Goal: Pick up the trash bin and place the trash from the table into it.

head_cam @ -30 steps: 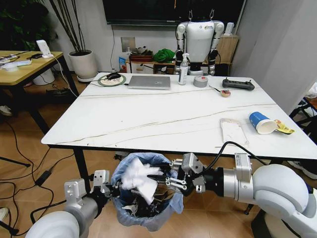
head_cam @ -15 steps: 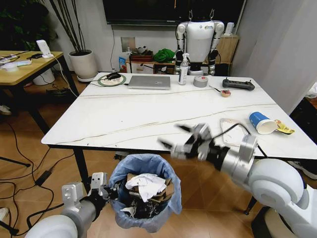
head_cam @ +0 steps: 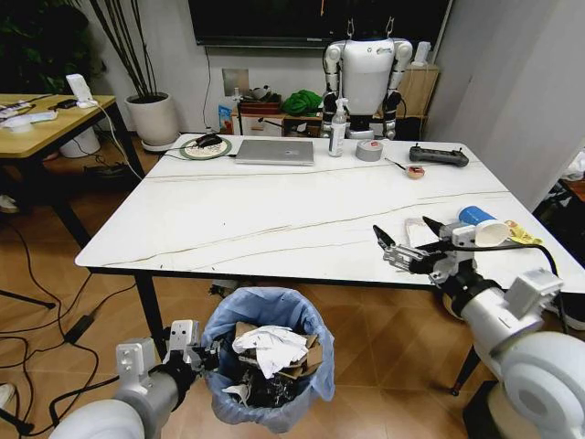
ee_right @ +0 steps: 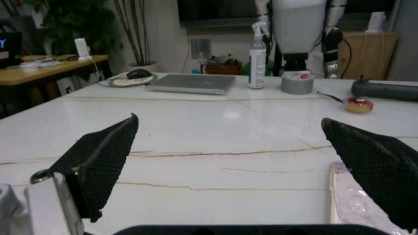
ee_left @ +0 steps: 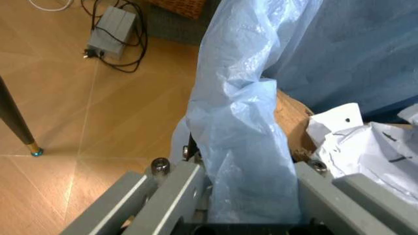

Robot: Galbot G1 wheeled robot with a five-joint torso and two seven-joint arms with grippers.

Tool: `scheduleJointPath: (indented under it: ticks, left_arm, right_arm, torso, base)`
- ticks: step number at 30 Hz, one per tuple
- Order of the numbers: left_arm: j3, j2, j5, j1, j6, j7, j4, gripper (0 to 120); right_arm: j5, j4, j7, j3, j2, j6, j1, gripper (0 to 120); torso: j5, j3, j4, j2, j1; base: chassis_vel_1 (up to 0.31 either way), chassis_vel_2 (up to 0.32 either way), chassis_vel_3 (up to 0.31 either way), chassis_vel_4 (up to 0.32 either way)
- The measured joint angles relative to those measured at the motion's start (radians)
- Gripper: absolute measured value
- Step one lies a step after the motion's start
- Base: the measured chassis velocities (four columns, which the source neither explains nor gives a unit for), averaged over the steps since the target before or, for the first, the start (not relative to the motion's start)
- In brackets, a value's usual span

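With the right hand [head_cam: 409, 240] spread wide over the surface [head_cam: 274, 219] near the blue cup [head_cam: 482, 227], the left hand [head_cam: 195, 346], pinching the trash bin's [head_cam: 267, 366] liner below the near edge, could tear it.

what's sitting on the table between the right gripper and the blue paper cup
A flat clear plastic wrapper lies there, just past the open right gripper and short of the blue paper cup; the head view shows it on the white table.

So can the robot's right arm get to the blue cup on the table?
Probably yes. The right gripper hovers open over the table's near edge, and the blue cup lies on its side just beyond it, with nothing between them but a flat clear wrapper.
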Motion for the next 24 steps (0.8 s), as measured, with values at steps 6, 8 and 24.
scheduleJointPath:
  ticks: [6, 8, 24]
  left_arm:
    - [0.013, 0.0, 0.0, -0.004, 0.0, 0.0, 0.0, 2]
    - [0.016, -0.002, 0.001, 0.0, 0.0, 0.0, 0.0, 2]
    - [0.004, 0.002, -0.001, 0.02, 0.0, 0.0, 0.0, 2]
  right_arm:
    - [-0.012, 0.007, 0.013, -0.001, 0.041, -0.004, -0.022, 100]
    - [-0.012, 0.007, 0.017, 0.0, 0.047, -0.008, -0.025, 100]
    - [-0.003, -0.021, 0.022, 0.0, 0.037, -0.016, -0.02, 100]
  torso:
    - [0.0, 0.0, 0.0, 0.0, 0.0]
    - [0.0002, 0.0, -0.0002, 0.0, 0.0]
    - [0.0003, 0.0, -0.0003, 0.0, 0.0]
  base:
    - [-0.048, -0.032, 0.04, 0.031]
    - [-0.085, -0.068, 0.07, 0.072]
    - [-0.087, -0.083, 0.082, 0.093]
